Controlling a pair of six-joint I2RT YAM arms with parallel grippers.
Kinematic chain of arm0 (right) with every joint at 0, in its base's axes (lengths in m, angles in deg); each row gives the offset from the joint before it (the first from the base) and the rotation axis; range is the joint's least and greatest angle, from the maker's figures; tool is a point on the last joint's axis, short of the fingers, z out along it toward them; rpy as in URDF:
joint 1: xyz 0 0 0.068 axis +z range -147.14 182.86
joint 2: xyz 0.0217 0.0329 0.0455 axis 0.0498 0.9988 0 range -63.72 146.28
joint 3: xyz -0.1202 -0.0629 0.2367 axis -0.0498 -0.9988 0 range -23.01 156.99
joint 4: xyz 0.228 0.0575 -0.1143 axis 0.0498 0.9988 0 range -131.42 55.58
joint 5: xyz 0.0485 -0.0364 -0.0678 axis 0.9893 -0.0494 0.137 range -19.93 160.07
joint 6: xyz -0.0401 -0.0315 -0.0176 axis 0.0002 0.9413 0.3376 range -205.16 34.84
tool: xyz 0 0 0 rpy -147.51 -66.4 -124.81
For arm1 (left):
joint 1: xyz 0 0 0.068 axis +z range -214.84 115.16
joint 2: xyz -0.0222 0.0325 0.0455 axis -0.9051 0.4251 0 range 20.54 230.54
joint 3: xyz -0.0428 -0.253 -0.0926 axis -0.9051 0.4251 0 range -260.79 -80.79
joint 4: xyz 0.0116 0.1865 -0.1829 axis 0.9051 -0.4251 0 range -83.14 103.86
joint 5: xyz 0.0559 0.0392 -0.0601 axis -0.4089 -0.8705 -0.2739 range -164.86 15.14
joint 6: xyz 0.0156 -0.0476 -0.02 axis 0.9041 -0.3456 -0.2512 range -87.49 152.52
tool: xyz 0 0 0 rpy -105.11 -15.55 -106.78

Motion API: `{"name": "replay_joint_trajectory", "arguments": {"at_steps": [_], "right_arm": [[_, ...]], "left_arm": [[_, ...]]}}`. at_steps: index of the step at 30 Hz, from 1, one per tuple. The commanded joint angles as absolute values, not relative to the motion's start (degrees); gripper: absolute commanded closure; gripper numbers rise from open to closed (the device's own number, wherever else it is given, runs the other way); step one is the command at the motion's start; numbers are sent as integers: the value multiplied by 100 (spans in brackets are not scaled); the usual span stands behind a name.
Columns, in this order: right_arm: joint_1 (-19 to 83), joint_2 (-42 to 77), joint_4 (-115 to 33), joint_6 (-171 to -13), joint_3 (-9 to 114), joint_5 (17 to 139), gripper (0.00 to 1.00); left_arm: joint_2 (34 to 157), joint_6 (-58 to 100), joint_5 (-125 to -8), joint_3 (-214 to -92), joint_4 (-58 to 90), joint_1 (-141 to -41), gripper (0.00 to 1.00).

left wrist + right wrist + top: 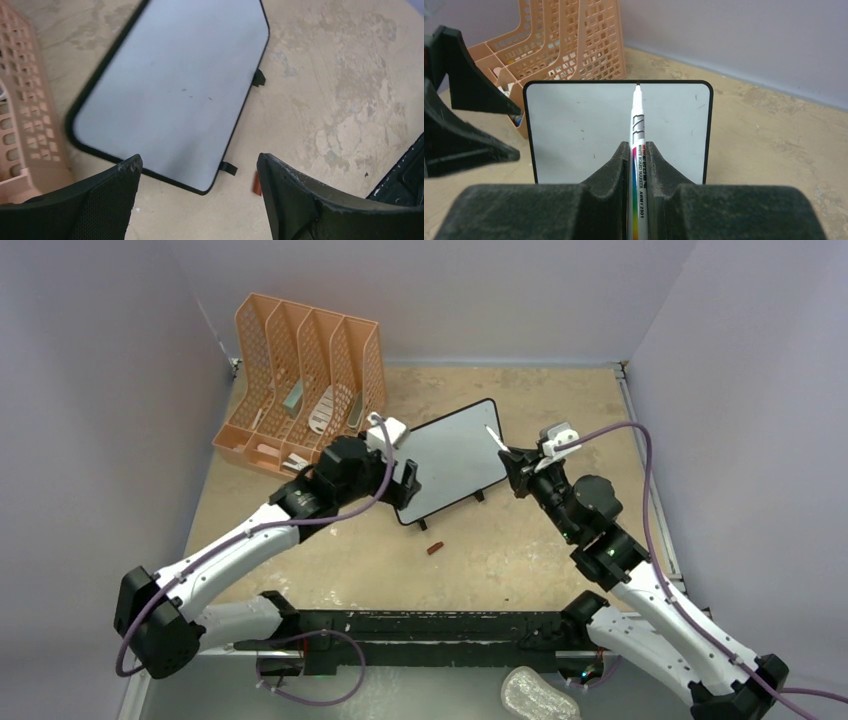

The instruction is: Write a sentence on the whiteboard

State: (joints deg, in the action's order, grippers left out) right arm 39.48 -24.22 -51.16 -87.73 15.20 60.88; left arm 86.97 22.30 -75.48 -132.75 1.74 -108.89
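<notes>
Whiteboard blank, mid-table. Right gripper pinching marker, tip near board's far edge. Left gripper spread, empty. Next up: touch tip down, start first word.

Three plain walls of pale lavender grey close in the scene: a back wall, a left wall and a right wall, all bare and matt. Between them lies a beige table, its top mottled with lighter worn patches and faint stains. A thin metal rail runs along its right edge, and a pale strip marks where it meets the back wall. An orange perforated organizer stands in the far left corner, near both walls. The light is soft and even, shadows are faint, and the near part of the tabletop shows a dull sheen.
</notes>
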Motion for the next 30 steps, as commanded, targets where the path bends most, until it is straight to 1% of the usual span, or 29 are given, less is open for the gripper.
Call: {"name": "replay_joint_trajectory", "arguments": {"at_steps": [1,6,10,14,18,21,23,30], "right_arm": [[3936,-2269,-5371,-8662,1947,6213,100],[3924,-1993,-5356,-8552,2123,6349,100],[3924,-1703,-5320,-8330,2315,6518,100],[3927,-1597,-5438,-8326,2341,6691,100],[3932,-1517,-5553,-8400,2297,6907,100],[3933,-1449,-5574,-8422,2296,6998,100],[3940,-1434,-5582,-8420,2296,7173,100],[3938,-1306,-5638,-8445,2283,7443,100]], "left_arm": [[8362,2353,-6557,-13470,70,-10029,17],[8322,2124,-5204,-13511,237,-8885,18],[8600,1842,-3926,-13608,408,-7852,22],[8993,1557,-2775,-13578,869,-7252,24],[9480,1353,-2067,-13674,1284,-7152,28],[9888,1275,-1736,-13830,1577,-7144,36],[10115,1254,-1562,-13899,1665,-7128,45],[10753,984,-1084,-14027,2115,-7099,57]]}}
